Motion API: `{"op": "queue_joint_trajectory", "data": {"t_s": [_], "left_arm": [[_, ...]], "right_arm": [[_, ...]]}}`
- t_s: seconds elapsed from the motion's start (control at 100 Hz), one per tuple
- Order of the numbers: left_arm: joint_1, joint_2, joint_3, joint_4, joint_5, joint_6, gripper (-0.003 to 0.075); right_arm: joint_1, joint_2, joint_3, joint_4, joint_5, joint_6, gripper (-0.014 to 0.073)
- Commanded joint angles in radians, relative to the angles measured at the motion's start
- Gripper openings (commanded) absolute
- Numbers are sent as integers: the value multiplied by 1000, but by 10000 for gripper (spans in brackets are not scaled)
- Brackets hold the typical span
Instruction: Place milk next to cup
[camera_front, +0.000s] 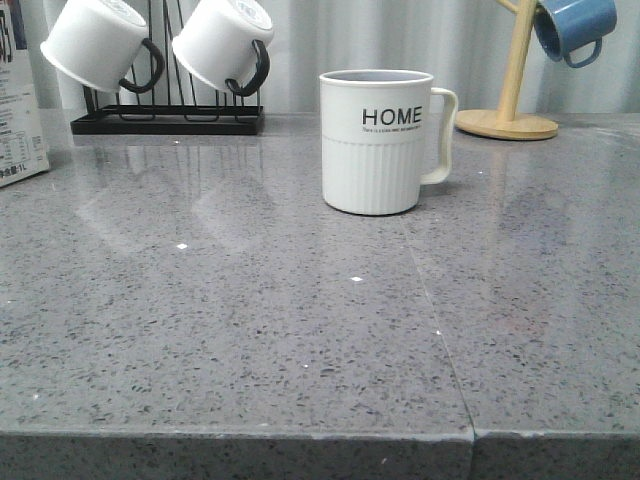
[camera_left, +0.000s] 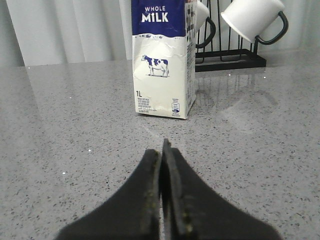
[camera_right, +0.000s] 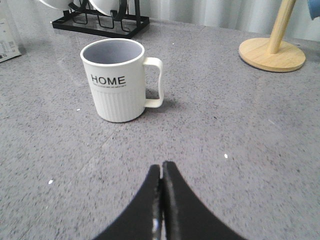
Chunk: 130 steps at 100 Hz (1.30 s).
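Note:
The milk (camera_left: 162, 60), a tall white carton with a dark blue top and a cow picture, stands upright on the grey counter; in the front view only its side (camera_front: 20, 110) shows at the far left edge. The cup (camera_front: 378, 140), a white mug reading "HOME" with a ribbed lower half, stands mid-counter with its handle to the right. My left gripper (camera_left: 162, 150) is shut and empty, some way short of the milk. My right gripper (camera_right: 161, 167) is shut and empty, short of the cup (camera_right: 116, 80). Neither gripper shows in the front view.
A black rack (camera_front: 165, 118) with two white black-handled mugs (camera_front: 98, 40) stands at the back left, just behind the milk. A wooden mug tree (camera_front: 508, 118) with a blue mug (camera_front: 573, 25) stands at the back right. A seam (camera_front: 440, 340) runs across the counter.

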Motion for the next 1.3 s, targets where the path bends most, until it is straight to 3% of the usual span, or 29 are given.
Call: {"op": "queue_joint_trajectory", "data": {"t_s": [0.0, 0.22, 0.61, 0.85, 1.04, 1.23, 1.29], "left_arm": [[-7, -31, 61, 7, -78, -9, -20], [-7, -31, 61, 7, -98, -9, -20], [-7, -31, 56, 17, -207, -9, -20], [-7, 15, -154, 19, 5, -9, -21], [-7, 183, -352, 13, 116, -15, -20], [-7, 407, -471, 40, 124, -15, -15], [-7, 466, -493, 42, 124, -15, 35]], "right_arm": [[3, -70, -25, -5, 27, -7, -58], [3, -204, 10, -6, 102, -7, -58], [3, -210, 26, -5, 149, -7, -58], [3, -210, 26, -5, 149, -7, -58], [3, -210, 26, -5, 149, -7, -58], [3, -210, 26, -5, 149, -7, -58], [3, -210, 26, -5, 149, -7, -58]]}}
